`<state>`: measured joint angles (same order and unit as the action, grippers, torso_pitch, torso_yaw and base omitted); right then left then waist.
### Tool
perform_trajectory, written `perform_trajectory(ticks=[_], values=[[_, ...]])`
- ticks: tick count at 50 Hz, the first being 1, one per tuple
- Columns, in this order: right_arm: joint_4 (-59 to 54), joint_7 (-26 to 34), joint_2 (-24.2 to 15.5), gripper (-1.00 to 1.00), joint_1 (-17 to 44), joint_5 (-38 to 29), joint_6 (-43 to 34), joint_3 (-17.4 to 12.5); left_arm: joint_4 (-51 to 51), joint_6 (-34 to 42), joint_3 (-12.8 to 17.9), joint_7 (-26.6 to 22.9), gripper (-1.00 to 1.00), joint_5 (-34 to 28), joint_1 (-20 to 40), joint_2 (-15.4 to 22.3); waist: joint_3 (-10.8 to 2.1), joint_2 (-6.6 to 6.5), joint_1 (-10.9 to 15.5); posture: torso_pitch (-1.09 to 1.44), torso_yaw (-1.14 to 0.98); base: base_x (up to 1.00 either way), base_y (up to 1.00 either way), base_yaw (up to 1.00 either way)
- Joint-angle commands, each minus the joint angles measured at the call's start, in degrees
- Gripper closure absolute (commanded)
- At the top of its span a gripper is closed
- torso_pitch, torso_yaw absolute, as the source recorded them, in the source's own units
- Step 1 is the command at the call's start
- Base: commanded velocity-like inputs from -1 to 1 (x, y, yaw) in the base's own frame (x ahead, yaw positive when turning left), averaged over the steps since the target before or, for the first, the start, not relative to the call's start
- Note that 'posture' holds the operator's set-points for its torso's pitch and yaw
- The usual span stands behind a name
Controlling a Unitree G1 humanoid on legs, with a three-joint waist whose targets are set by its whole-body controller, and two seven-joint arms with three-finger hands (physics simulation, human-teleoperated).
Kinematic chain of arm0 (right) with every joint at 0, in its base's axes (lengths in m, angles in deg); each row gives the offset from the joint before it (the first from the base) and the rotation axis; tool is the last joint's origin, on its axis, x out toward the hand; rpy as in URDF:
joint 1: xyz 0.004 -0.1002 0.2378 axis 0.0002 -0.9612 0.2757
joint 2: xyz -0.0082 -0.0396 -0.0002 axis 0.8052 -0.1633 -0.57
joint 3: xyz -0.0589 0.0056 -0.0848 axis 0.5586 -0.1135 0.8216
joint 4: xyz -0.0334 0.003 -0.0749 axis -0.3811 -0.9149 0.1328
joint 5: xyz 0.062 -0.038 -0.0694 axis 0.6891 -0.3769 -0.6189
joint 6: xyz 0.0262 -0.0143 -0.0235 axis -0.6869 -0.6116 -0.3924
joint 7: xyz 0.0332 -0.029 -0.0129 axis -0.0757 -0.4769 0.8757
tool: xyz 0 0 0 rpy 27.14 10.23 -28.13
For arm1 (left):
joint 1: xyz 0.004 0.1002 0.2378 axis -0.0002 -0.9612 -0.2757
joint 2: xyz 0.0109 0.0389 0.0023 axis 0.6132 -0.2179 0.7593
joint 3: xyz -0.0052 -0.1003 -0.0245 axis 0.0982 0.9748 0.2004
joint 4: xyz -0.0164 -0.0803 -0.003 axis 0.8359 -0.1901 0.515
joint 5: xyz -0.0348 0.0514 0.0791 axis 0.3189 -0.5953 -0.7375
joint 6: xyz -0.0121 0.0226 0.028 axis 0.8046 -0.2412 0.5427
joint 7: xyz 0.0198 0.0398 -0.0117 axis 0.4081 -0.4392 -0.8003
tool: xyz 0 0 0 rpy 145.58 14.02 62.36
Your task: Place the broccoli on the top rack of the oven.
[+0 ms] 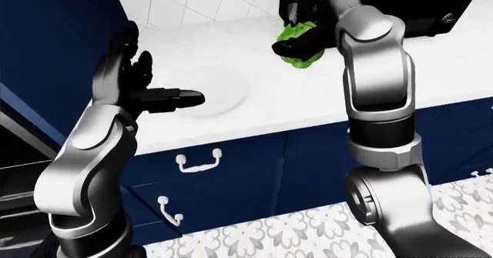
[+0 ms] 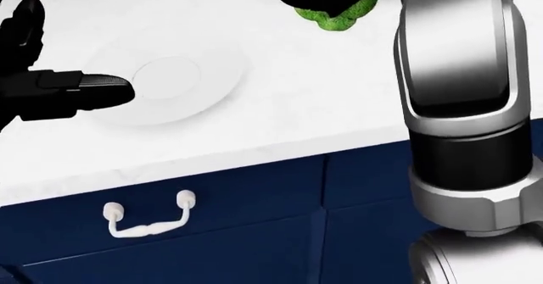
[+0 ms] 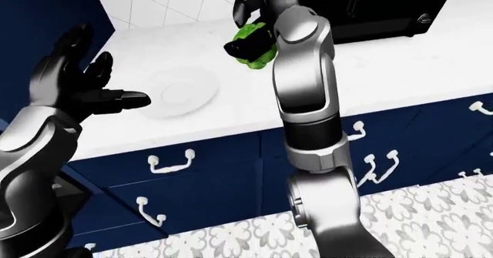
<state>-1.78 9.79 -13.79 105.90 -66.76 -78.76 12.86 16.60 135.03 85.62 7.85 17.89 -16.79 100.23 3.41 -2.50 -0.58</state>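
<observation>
The green broccoli (image 1: pixel 296 43) is held in my right hand (image 1: pixel 299 34), whose black fingers close round it above the white counter (image 1: pixel 308 96), near the top of the left-eye view. It also shows at the top of the head view (image 2: pixel 338 14) and in the right-eye view (image 3: pixel 252 41). My left hand (image 1: pixel 158 90) is open and empty, fingers spread, hovering left of a white plate (image 1: pixel 212 90) on the counter. The dark oven (image 1: pixel 15 177) shows only at the far left of the left-eye view; its rack is visible.
A black appliance (image 3: pixel 362 7) stands on the counter behind my right arm. Navy drawers with white handles (image 2: pixel 146 219) run below the counter. A navy cabinet side (image 1: pixel 54 44) rises at the left. Patterned floor tiles (image 1: pixel 308 229) lie below.
</observation>
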Motion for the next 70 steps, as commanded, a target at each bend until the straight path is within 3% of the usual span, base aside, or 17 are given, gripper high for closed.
perform_trajectory(ticks=[1,30,31,40,49,55,60,62,64,65,66,67,68,70], values=[[1.91,-0.68,-0.25,1.0,2.71,-0.28,2.13,-0.28,-1.73,-1.74,0.77,0.1,-1.0,-0.15,1.55,0.7,-1.87,0.09,0.04,0.0,0.0,-0.04,0.0,0.0],[3.21,0.55,0.1,1.0,1.76,-1.56,1.68,0.03,-1.69,-2.17,1.09,0.19,-1.0,0.5,1.18,0.99,-2.64,0.7,0.32,0.0,0.0,-0.02,0.0,0.0],[3.15,0.64,0.01,1.0,1.87,-1.56,1.62,-0.04,-1.57,-2.23,1.15,0.19,-1.0,0.52,1.27,1.0,-3.96,0.51,0.3,0.0,0.0,-0.07,0.0,0.0],[3.3,0.96,-0.22,1.0,2.1,-1.7,1.15,-0.16,-1.5,-1.95,0.93,0.4,-1.0,0.48,1.63,0.99,-4.2,0.65,0.23,0.0,0.0,-0.19,0.0,0.0],[3.67,0.7,0.04,1.0,1.3,-1.6,1.4,-0.17,-1.22,-2.4,0.83,0.25,-1.0,0.3,1.43,0.94,-3.38,-0.77,-0.02,0.0,0.0,-0.29,0.0,0.0],[3.27,0.6,0.14,1.0,1.47,-1.47,1.5,-0.02,-0.93,-2.53,1.13,0.22,-1.0,0.38,1.48,1.08,-3.87,-1.22,-0.06,0.0,0.0,-0.29,0.0,0.0],[3.71,0.89,-0.04,1.0,1.35,-1.65,1.24,-0.05,-0.99,-2.35,1.22,0.32,-1.0,0.57,1.63,1.21,-3.64,0.08,-0.36,0.0,0.0,-0.29,0.0,0.0],[3.81,0.92,-0.01,1.0,1.5,-1.73,1.06,-0.01,-0.87,-2.75,1.11,0.2,-1.0,0.49,1.34,1.19,-3.66,1.3,-0.52,0.0,0.0,-0.3,0.0,0.0],[3.87,0.8,0.17,1.0,1.13,-1.73,1.27,0.03,-0.85,-2.95,1.19,0.13,-1.0,0.5,1.24,1.2,-4.06,4.13,-0.63,0.0,0.0,-0.29,0.0,0.0],[3.82,0.68,0.24,1.0,0.89,-1.69,1.51,0.01,-0.95,-2.78,1.26,0.15,-1.0,0.59,1.3,1.26,-4.81,6.89,-0.92,0.0,0.0,-0.29,0.0,0.0],[3.82,0.64,0.29,1.0,0.85,-1.65,1.54,-0.02,-0.94,-2.93,1.22,0.14,-1.0,0.55,1.17,1.23,-3.44,3.61,-0.91,0.0,0.0,-0.29,0.0,0.0],[3.77,0.59,0.32,1.0,0.75,-1.62,1.65,-0.03,-1.19,-2.53,1.25,0.27,-1.0,0.65,1.29,1.26,-4.33,4.63,-0.53,0.0,0.0,-0.3,0.0,0.0],[3.69,0.5,0.35,1.0,0.67,-1.56,1.8,-0.08,-1.37,-2.28,1.29,0.36,-1.0,0.73,1.36,1.28,-4.84,4.4,-0.58,0.0,0.0,-0.28,0.0,0.0],[3.87,0.49,0.4,1.0,0.45,-1.53,1.73,-0.07,-1.16,-2.64,1.25,0.26,-1.0,0.64,1.18,1.27,-4.66,3.72,0.0,0.0,0.0,-0.3,0.0,0.0]])
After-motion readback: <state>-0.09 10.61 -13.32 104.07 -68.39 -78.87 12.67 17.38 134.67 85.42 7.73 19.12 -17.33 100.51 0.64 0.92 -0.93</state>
